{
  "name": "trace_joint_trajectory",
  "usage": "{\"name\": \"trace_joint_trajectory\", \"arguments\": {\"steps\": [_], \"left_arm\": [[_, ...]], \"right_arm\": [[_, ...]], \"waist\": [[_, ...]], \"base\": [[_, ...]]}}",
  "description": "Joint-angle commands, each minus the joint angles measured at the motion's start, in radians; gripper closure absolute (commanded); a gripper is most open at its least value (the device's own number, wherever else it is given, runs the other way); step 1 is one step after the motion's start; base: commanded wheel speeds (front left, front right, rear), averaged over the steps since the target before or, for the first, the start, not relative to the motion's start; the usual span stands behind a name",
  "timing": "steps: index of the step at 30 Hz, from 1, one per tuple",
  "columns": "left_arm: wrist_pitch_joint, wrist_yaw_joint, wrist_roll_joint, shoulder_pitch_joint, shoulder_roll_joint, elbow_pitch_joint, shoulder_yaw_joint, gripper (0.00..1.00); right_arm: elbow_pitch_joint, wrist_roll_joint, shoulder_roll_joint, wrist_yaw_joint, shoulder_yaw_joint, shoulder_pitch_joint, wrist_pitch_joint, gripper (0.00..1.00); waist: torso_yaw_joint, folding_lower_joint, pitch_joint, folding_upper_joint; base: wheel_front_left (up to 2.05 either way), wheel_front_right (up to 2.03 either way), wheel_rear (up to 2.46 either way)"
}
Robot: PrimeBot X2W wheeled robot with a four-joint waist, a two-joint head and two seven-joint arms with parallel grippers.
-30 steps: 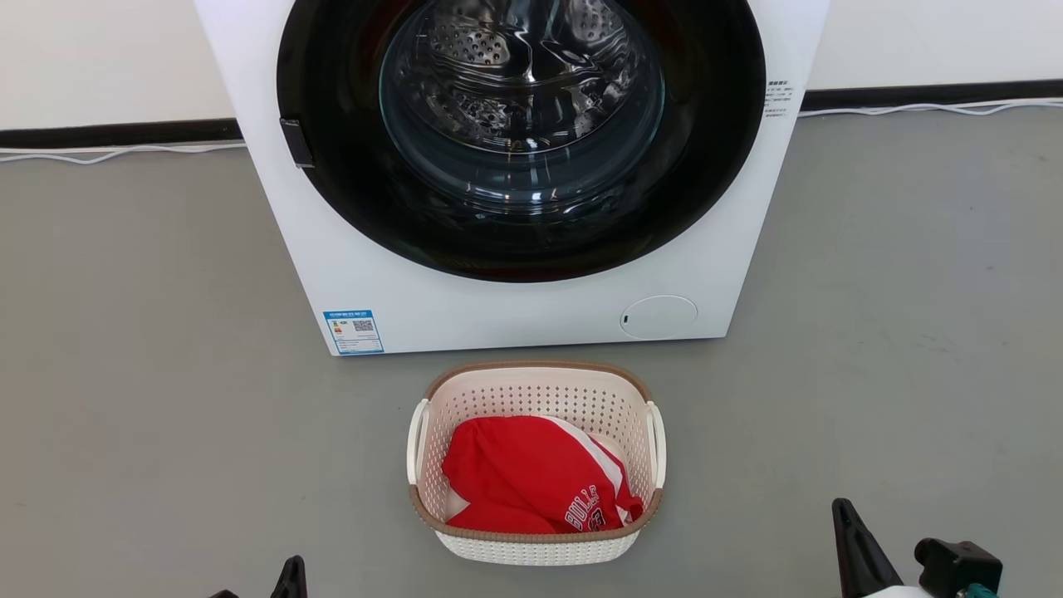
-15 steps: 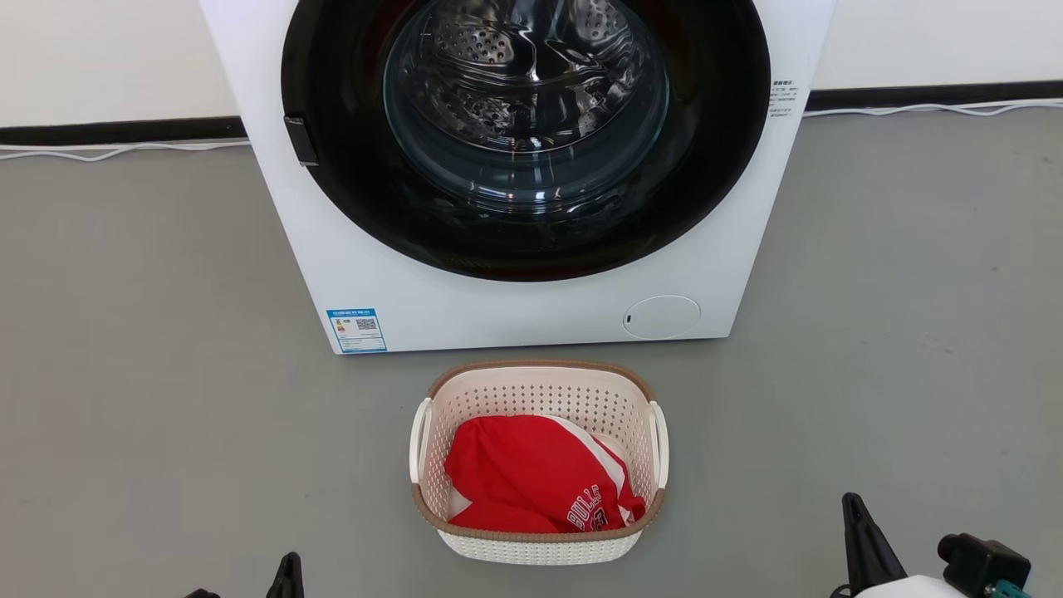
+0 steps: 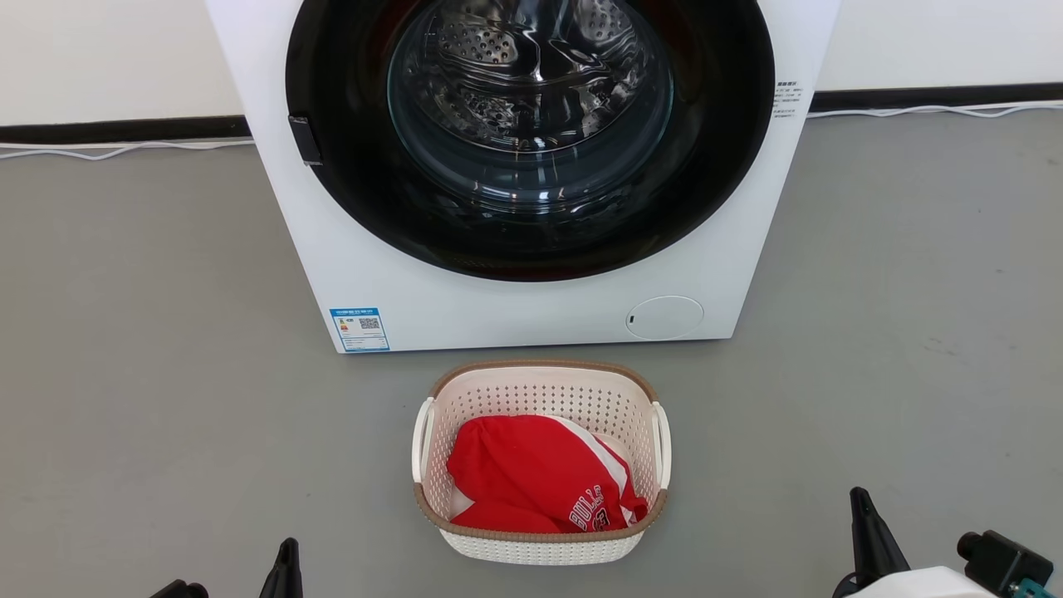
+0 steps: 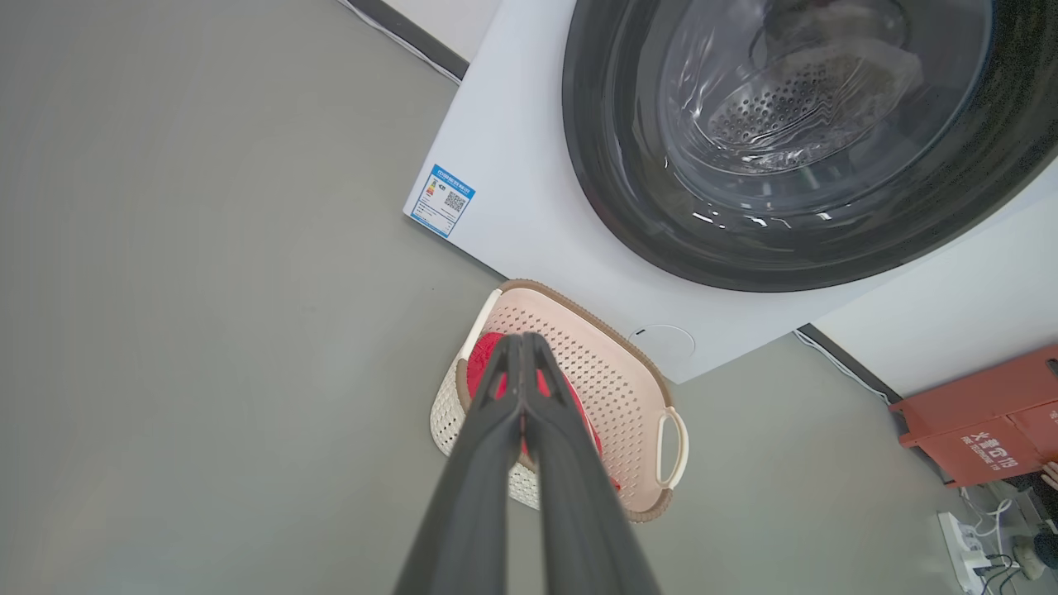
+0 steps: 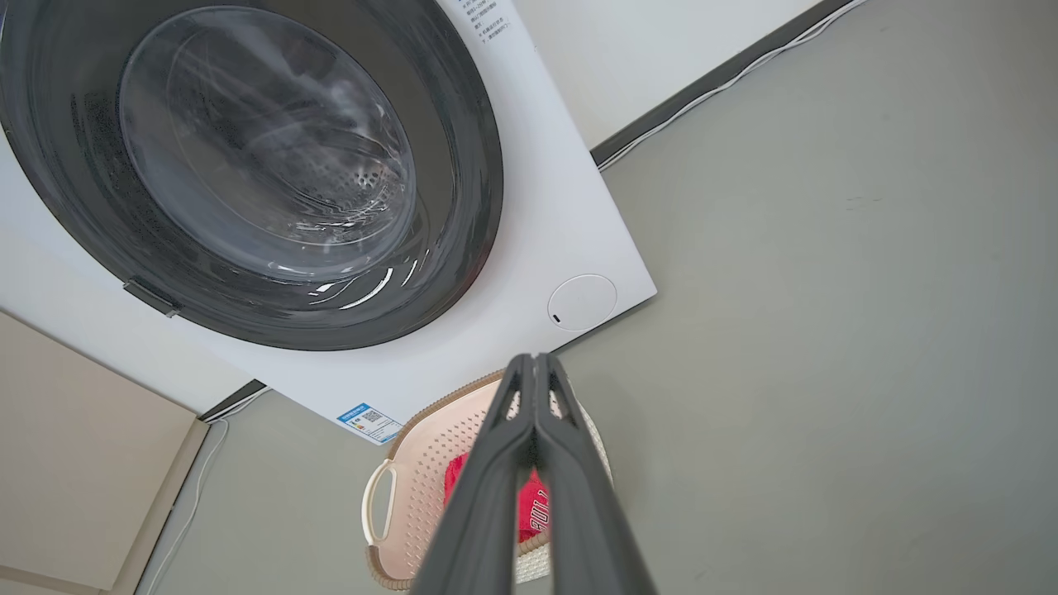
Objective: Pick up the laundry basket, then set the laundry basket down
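Observation:
The laundry basket [image 3: 540, 394] stands on the grey floor just in front of the washing machine. It is cream-white and perforated, with a brown rim and two white side handles. A red garment [image 3: 531, 473] with white lettering lies inside it. My left gripper [image 3: 286, 556] peeks in at the bottom left of the head view, well left of the basket. In its wrist view my left gripper [image 4: 521, 339] is shut and empty above the basket [image 4: 612, 372]. My right gripper [image 5: 533, 359] is likewise shut and empty, with the basket [image 5: 413, 479] below it. The right gripper [image 3: 859, 507] sits at the bottom right, apart from the basket.
A large white washing machine [image 3: 515, 307] with a dark round door stands behind the basket. White cables [image 3: 116, 152] run along the wall's dark skirting. A red crate [image 4: 984, 421] and a power strip [image 4: 963, 549] lie off to the side.
The head camera has shifted slightly, so the scene drifts right. Both grippers have moved a little higher and outward at the bottom edge. The basket stays on the floor.

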Motion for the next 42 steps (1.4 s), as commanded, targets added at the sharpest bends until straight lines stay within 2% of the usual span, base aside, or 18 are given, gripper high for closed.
{"name": "trace_joint_trajectory", "arguments": {"steps": [1, 42], "left_arm": [[0.004, -0.009, -0.024, -0.050, 0.006, -0.032, 0.015, 1.00], [0.124, -0.046, -0.479, -0.112, 0.012, -0.083, 0.042, 1.00]], "right_arm": [[-0.029, 0.024, -0.007, 0.003, 0.003, -0.047, 0.005, 1.00], [-0.094, 0.523, -0.009, 0.005, -0.007, -0.084, 0.123, 1.00]], "waist": [[0.000, -0.0001, 0.000, -0.0001], [0.016, -0.0001, 0.000, -0.0001]], "base": [[0.00, 0.00, 0.00], [0.00, 0.00, 0.00]]}}
